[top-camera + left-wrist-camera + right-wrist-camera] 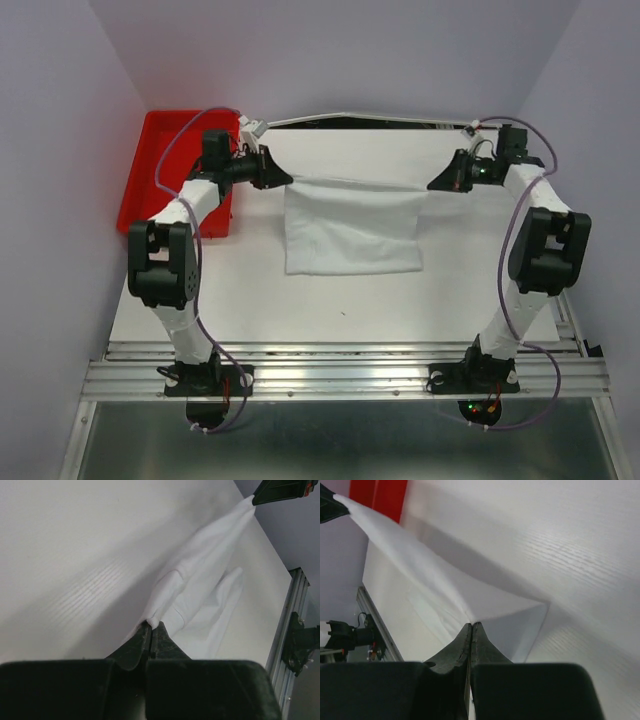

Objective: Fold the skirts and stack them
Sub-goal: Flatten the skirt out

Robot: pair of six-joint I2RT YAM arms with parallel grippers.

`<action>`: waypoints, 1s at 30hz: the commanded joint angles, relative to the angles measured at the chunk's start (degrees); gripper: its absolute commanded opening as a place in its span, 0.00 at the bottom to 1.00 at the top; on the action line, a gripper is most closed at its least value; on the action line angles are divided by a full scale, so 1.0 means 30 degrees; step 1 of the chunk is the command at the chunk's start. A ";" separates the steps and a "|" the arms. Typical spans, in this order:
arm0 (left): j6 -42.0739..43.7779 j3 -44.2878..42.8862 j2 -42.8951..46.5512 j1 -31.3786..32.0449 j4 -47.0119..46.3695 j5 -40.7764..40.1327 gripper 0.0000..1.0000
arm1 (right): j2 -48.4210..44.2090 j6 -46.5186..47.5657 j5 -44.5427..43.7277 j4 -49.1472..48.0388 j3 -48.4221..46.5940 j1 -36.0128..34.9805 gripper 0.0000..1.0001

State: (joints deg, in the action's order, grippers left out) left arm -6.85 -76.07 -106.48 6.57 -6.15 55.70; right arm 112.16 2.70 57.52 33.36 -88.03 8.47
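The black two-finger left gripper is pinched tight on the far-left corner of the white cloth skirt, jaws pressed together over the fabric. The black two-finger right gripper clamps the skirt's far-right corner likewise. The white-wrapped left arm and white-wrapped right arm stand outside the skirt's two sides, elbows bent, with their wrists turned inward toward it.

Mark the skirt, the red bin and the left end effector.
skirt (pixel 350 235): top external view, middle of the cloth.
red bin (pixel 150 160): top external view, bare floor.
left end effector (pixel 151 626): left wrist view, between the shut fingertips.
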 commanded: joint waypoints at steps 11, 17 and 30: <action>0.3249 0.4434 0.9969 -0.0930 -0.4042 0.0476 0.00 | -0.8115 -0.0137 0.1774 -0.1571 0.0515 0.2304 0.01; 0.3924 0.6339 1.3573 -0.0871 -0.2580 0.0797 0.00 | -1.1395 -0.0490 0.2360 -0.1367 0.2003 0.2304 0.01; 0.2401 0.8953 1.8591 0.1555 -0.1084 -0.2507 0.00 | -1.6183 -0.3915 0.0431 -0.1070 0.5201 0.2304 0.01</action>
State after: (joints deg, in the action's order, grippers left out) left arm 1.43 -49.93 -49.41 8.82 -8.71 54.22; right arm 61.04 -4.08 63.29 34.41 -74.19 14.68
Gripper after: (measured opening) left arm 0.037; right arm 0.018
